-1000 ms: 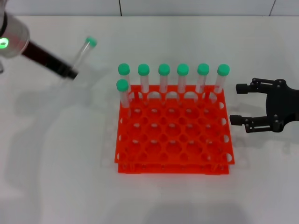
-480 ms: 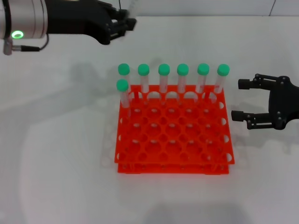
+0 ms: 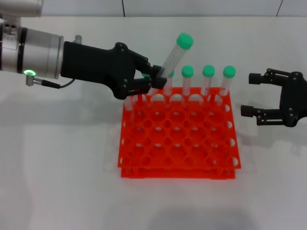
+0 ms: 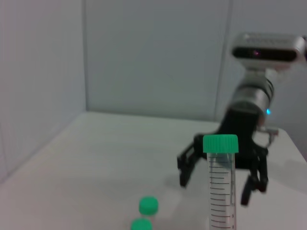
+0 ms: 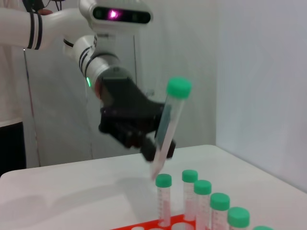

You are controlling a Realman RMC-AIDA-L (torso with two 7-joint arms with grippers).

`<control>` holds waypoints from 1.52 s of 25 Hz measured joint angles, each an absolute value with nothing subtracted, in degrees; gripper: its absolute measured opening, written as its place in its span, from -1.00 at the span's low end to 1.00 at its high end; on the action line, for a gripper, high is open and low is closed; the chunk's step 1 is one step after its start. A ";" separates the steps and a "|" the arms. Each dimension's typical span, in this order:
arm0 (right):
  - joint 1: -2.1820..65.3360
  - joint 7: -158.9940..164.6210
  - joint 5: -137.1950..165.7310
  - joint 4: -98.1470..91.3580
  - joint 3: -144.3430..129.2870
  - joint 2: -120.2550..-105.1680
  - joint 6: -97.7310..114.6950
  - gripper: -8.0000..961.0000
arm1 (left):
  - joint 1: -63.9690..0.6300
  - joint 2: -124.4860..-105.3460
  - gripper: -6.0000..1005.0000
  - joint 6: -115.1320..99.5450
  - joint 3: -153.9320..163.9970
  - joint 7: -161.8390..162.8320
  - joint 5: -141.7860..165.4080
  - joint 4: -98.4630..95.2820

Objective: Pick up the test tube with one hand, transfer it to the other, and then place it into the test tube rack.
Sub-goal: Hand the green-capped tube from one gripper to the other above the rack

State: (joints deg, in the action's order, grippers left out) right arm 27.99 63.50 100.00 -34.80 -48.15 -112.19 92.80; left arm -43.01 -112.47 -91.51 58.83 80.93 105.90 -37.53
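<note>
**Handover about to begin above the rack**

Tube in mid-air: the left gripper (image 3: 152, 79), black and unlabelled, comes in from the upper left of the head view and is clamped on the lower end of the test tube (image 3: 173, 55). The tube leans up and to the right, its green cap uppermost, above the back row of the orange-red test tube rack (image 3: 177, 143), which sits on the white tabletop (image 3: 57, 182) in the middle of the frame. Other green-capped tubes (image 3: 207, 81) stand upright in that back row.

At the right edge of the frame, beside the rack, the right gripper (image 3: 254, 94) waits with its fingers spread wide, empty, well apart from the tube.

To do this step well, the left arm should probably carry the tube clear of the standing caps and hold it steady. The right gripper would best close on the bare upper length, just under the cap, away from the left fingers. Only after that grasp looks firm should the left one let go, or the tube may drop onto the rack.
</note>
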 joint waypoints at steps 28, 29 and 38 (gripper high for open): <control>30.02 69.86 85.55 -25.73 -43.28 -114.89 98.23 0.75 | -44.87 -114.99 -0.58 -85.90 58.93 77.80 107.60 -34.62; 30.33 68.47 85.37 -24.28 -43.41 -115.15 98.38 0.75 | -44.87 -115.05 -0.58 -85.86 58.97 77.82 107.61 -34.62; 32.91 56.63 83.64 -14.39 -43.50 -116.00 98.52 0.75 | -44.80 -115.81 -0.57 -85.23 58.96 78.00 107.61 -34.62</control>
